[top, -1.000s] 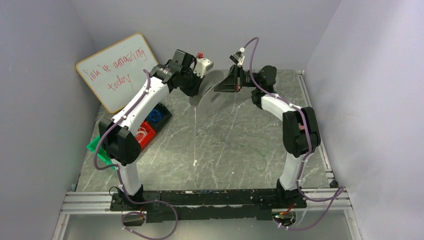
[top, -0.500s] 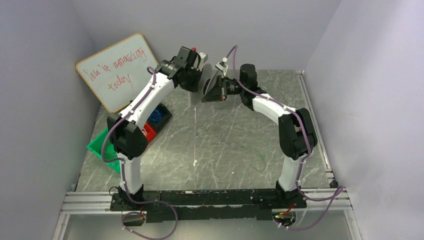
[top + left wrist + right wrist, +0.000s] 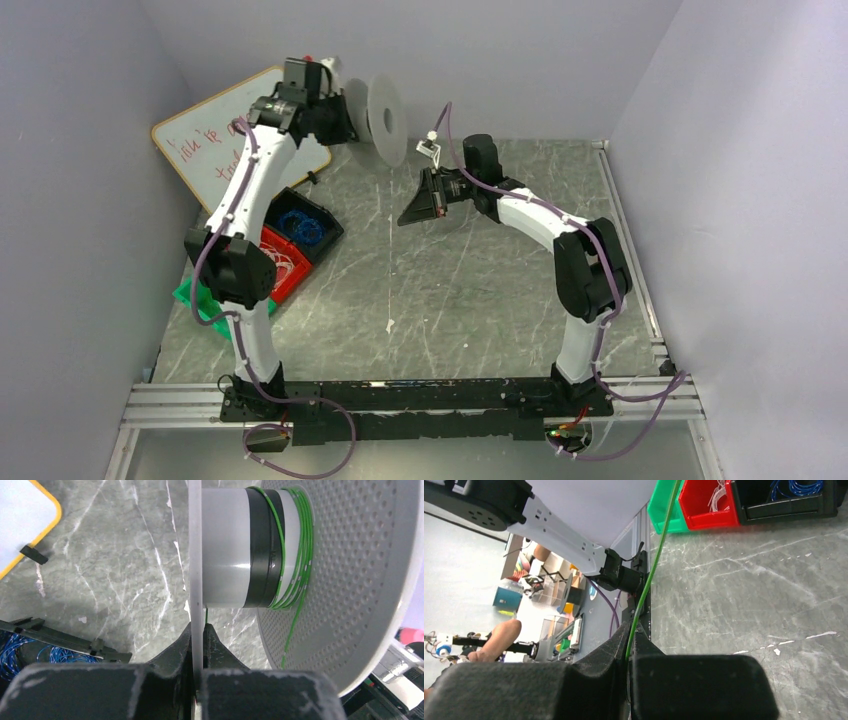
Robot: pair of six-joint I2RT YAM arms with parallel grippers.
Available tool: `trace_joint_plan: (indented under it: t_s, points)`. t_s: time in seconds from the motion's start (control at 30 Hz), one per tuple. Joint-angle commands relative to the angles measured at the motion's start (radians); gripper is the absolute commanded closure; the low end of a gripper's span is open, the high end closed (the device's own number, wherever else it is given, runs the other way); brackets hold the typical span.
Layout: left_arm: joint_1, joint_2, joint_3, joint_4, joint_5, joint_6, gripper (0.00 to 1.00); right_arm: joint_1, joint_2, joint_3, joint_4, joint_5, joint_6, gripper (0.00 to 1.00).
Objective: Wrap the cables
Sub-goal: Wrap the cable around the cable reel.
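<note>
The cables show as a thin green wire (image 3: 295, 555) wound in a few turns round the hub of a white perforated spool (image 3: 385, 118). My left gripper (image 3: 198, 627) is shut on the thin edge of one spool flange (image 3: 195, 555) and holds the spool high by the back wall. My right gripper (image 3: 630, 637) is shut on the green wire (image 3: 654, 565), which runs taut up out of its fingertips. In the top view the right gripper (image 3: 410, 215) is held well above the middle of the table, right of and below the spool; the wire is too fine to see there.
A whiteboard (image 3: 200, 140) leans at the back left, behind the left arm. Below it stand a black bin with blue wire coils (image 3: 300, 222), a red bin (image 3: 280, 262) and a green bin (image 3: 195, 298). A metal rail (image 3: 640, 300) edges the table's right side.
My left arm has swung the spool up and to the left, away from the right gripper. The right gripper has dropped lower and moved left. The loose green strands on the table at the right are gone.
</note>
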Motion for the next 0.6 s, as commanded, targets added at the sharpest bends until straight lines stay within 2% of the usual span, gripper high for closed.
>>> trace_joint_plan:
  t_s: [0.0,0.13,0.37,0.47,0.57]
  points:
    - [0.079,-0.068,0.044,0.136,0.213,-0.085,0.98,-0.002,-0.009,0.018,-0.028,-0.041,-0.062,0.93]
    - [0.155,-0.104,-0.002,0.208,0.415,-0.117,0.98,-0.007,0.020,0.006,0.028,-0.060,-0.022,0.94]
    - [0.239,-0.161,-0.105,0.352,0.725,-0.125,0.98,-0.064,0.079,-0.059,0.340,-0.097,0.245,0.95]
    - [0.244,-0.189,-0.138,0.374,0.841,-0.060,0.98,-0.107,0.099,-0.089,0.522,-0.102,0.407,0.95]
    - [0.243,-0.217,-0.169,0.327,0.924,0.076,0.98,-0.150,0.114,-0.095,0.626,-0.100,0.530,0.95]
